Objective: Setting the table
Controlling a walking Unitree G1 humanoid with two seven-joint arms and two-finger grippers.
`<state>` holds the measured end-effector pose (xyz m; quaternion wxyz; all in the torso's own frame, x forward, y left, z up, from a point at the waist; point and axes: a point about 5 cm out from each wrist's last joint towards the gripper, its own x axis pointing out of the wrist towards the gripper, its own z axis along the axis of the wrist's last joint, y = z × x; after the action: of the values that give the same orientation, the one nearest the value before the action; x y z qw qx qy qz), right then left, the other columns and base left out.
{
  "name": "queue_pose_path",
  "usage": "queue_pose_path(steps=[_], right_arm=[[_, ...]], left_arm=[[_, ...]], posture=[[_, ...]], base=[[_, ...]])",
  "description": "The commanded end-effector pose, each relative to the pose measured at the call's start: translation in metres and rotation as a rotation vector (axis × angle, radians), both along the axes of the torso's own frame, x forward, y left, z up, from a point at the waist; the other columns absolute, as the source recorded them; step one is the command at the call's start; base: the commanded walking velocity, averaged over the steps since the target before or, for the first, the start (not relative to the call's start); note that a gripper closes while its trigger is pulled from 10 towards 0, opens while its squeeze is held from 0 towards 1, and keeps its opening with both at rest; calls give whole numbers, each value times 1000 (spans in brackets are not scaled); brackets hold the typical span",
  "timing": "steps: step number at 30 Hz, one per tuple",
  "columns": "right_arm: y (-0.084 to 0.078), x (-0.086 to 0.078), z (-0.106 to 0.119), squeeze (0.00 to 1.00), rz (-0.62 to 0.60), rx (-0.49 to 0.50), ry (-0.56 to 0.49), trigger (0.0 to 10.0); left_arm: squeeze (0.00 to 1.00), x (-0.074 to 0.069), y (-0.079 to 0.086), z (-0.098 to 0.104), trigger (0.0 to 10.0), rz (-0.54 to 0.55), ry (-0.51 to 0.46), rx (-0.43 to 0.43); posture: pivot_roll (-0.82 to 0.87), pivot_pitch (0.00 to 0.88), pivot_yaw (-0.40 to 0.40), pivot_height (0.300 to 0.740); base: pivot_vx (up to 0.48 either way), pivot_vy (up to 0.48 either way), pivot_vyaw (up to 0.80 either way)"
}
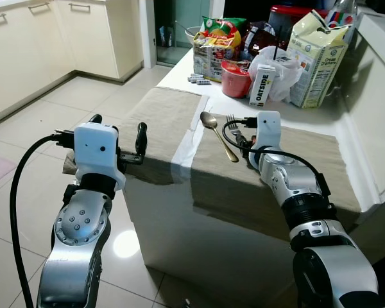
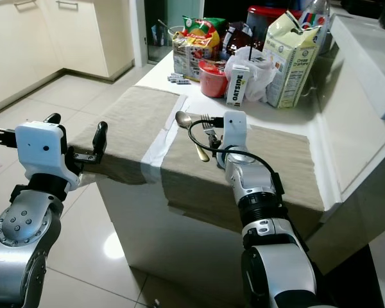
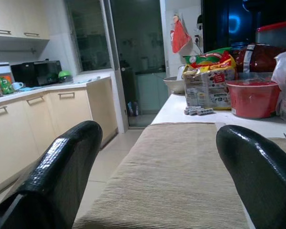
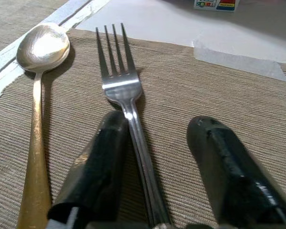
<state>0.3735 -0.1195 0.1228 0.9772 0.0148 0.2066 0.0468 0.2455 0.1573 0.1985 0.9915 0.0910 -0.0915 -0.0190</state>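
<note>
Right gripper (image 4: 155,191), fingers parted, straddles the fork (image 4: 126,119) handle lengthwise on the placemat (image 4: 219,105); left gripper (image 1: 119,138) open, empty.

The near half of the worktop (image 1: 179,80) is lying open over both mats (image 1: 160,122). Along the back edge, a carton (image 1: 316,58), bowl (image 1: 235,78), small box (image 1: 262,85) and snack bags (image 1: 215,45) are crowding the way. The spoon (image 1: 217,133) and fork (image 4: 128,119) are lying just beside each other, leaving little room between.
</note>
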Motion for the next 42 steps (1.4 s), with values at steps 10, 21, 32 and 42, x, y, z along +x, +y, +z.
queue_pose_path(steps=[10,21,32,42], right_arm=[[4,-6,-9,0,47,-160,-111,0],[17,-1,59,47,52,-231,-557,0],[25,-7,98,129,55,-262,-795,0],[25,-7,98,129,55,-262,-795,0]], left_arm=[[0,3,-1,8,10000,-5,-26,-2],[0,3,0,7,10000,-2,-24,-2],[0,3,0,7,10000,-1,-24,1],[0,3,0,7,10000,-1,-24,1]], posture=[[65,26,33,728],[63,30,33,728],[63,30,33,728],[63,30,33,728]], base=[[0,0,0],[0,0,0],[0,0,0],[0,0,0]])
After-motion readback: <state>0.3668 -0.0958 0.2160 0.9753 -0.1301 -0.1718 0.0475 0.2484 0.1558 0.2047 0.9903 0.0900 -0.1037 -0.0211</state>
